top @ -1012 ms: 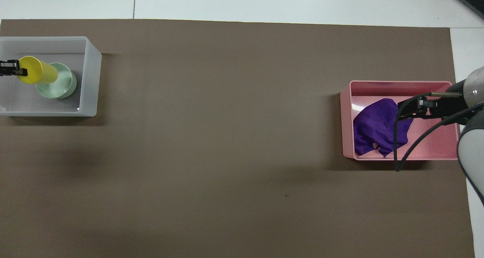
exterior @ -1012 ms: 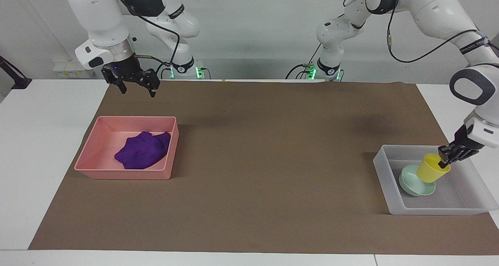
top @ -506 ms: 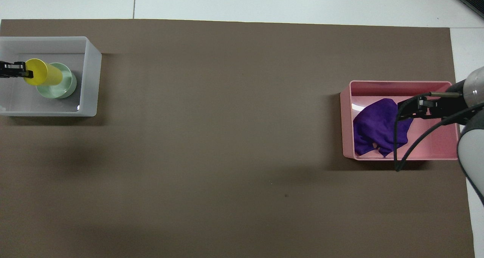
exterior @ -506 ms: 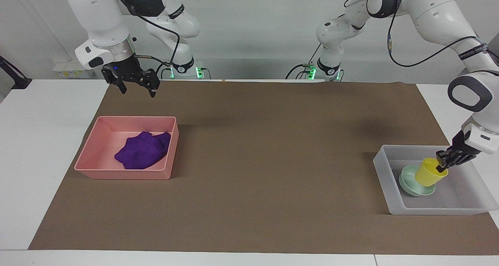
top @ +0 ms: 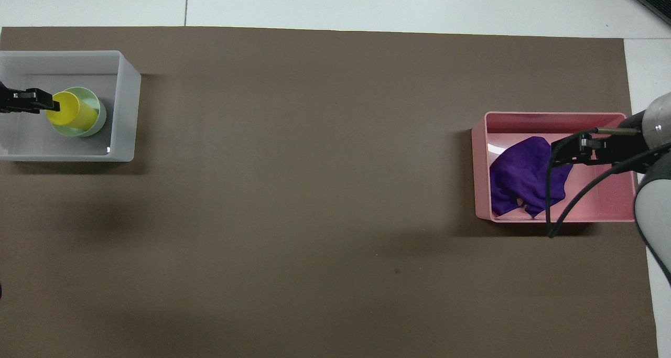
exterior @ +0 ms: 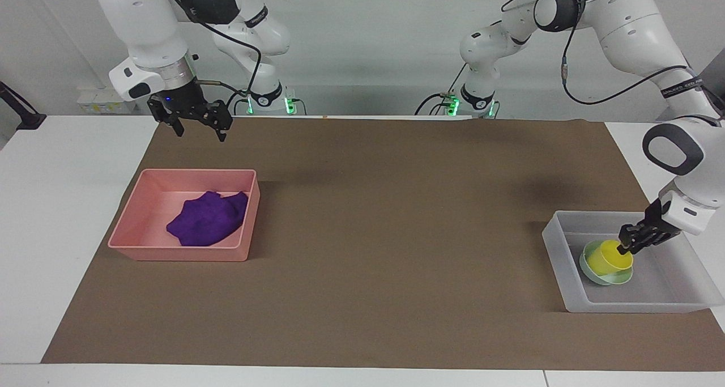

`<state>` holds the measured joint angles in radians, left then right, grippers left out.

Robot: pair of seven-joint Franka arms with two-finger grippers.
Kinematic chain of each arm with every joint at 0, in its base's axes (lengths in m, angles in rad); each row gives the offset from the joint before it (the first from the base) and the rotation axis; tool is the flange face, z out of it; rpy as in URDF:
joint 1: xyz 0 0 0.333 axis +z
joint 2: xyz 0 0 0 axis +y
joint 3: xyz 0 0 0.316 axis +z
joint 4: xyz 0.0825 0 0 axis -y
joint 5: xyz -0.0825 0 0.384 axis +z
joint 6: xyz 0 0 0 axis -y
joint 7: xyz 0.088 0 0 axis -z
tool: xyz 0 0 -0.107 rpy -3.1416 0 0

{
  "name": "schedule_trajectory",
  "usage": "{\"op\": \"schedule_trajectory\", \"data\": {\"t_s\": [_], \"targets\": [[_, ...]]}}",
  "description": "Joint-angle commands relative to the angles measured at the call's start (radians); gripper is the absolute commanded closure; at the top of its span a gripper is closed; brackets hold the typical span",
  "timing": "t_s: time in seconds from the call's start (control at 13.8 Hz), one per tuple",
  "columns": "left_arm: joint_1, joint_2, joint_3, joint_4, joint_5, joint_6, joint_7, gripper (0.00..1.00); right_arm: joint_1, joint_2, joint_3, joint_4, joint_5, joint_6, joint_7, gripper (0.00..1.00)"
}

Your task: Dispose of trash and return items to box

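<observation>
The yellow cup (exterior: 607, 256) (top: 71, 116) stands, slightly tilted, in the mint-green bowl (exterior: 589, 271) (top: 99, 118), which rests on the floor of the translucent box (exterior: 552, 237) (top: 128, 111) at the left arm's end of the table. My left gripper (exterior: 625, 248) (top: 52, 105) is down inside the box at the cup's rim. The purple rag (exterior: 207, 220) (top: 519, 177) lies in the pink tray (exterior: 178, 254) (top: 603, 211). My right gripper (exterior: 201, 132) (top: 563, 153) hangs open and empty, high over the pink tray's end of the table, waiting.
A brown mat (exterior: 385, 234) covers most of the white table, and both the box and the pink tray rest on it. The right arm's black cable loops over the pink tray in the overhead view.
The left gripper came down with the tilted yellow cup and set it into the green bowl. The right arm has not moved.
</observation>
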<state>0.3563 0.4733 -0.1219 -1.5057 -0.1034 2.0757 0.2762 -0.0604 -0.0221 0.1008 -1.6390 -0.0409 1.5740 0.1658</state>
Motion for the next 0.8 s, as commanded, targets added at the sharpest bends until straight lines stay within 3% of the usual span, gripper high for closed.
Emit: {"op": "schedule_trajectory", "data": {"t_s": [0.0, 0.22, 0.43, 0.72], "targets": [[-0.026, -0.094, 0.002, 0.002, 0.019, -0.129, -0.076, 0.00, -0.018, -0.019, 0.005, -0.025, 0.026, 0.020, -0.028, 0.00], [-0.103, -0.186, 0.005, 0.009, 0.028, -0.282, -0.264, 0.00, -0.018, -0.019, 0.005, -0.025, 0.026, 0.018, -0.026, 0.00], [-0.187, -0.313, -0.007, 0.004, 0.175, -0.478, -0.321, 0.00, -0.018, -0.019, 0.005, -0.025, 0.026, 0.018, -0.028, 0.00], [-0.229, -0.441, -0.018, -0.019, 0.159, -0.516, -0.387, 0.00, -0.018, -0.019, 0.005, -0.025, 0.026, 0.018, -0.026, 0.00]]}}
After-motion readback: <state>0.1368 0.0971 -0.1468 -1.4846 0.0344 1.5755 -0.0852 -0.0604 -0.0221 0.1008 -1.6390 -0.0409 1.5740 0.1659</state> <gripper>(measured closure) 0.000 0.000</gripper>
